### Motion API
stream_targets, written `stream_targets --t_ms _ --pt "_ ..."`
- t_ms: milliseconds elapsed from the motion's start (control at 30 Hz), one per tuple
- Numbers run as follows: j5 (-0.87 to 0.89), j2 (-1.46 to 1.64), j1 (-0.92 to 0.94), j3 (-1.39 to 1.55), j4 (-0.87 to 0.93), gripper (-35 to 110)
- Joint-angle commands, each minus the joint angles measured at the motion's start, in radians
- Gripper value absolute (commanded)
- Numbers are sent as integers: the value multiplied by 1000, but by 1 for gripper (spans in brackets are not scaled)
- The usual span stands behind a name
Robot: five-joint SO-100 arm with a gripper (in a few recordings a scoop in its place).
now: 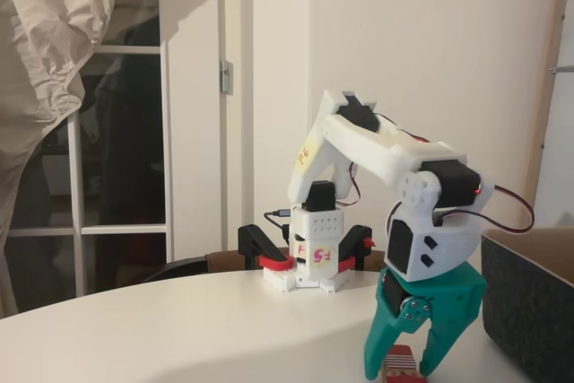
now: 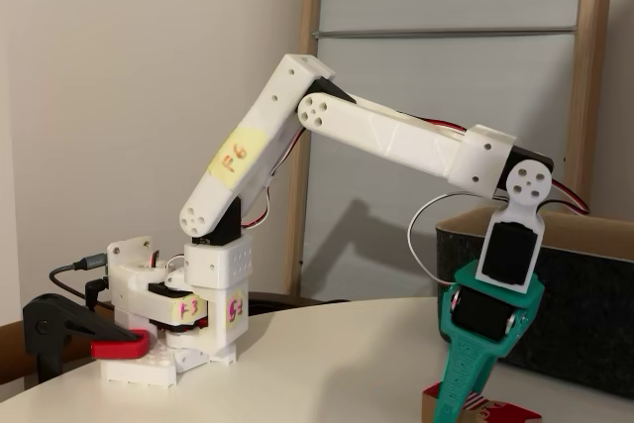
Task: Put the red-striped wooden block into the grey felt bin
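Block (image 1: 400, 364): on the surface at the frame's lower edge, right of centre, directly between your pincer's (image 1: 403, 367) spread fingers. Pincer: open, straddling the block, not visibly clamped. Long axis: cannot tell. Bin (image 1: 529, 298): just right of the pincer, lower right.

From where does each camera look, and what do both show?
A fixed view: low at the table's edge, facing the base frontally; arm, teal end effector astride the red-striped wooden block.
Another fixed view: low, side-on; arm profile, end effector.
Shared: arm, block, grey felt bin, table.
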Motion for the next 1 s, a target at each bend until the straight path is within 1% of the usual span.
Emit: stream_targets --t_ms 0,167,400,967 --pt "8 6 8 -12 -5 19" --pt "28 8 17 -12 -5 15" --pt "72 12 35 -14 -5 14" --pt "235 94 94 -12 0 8"
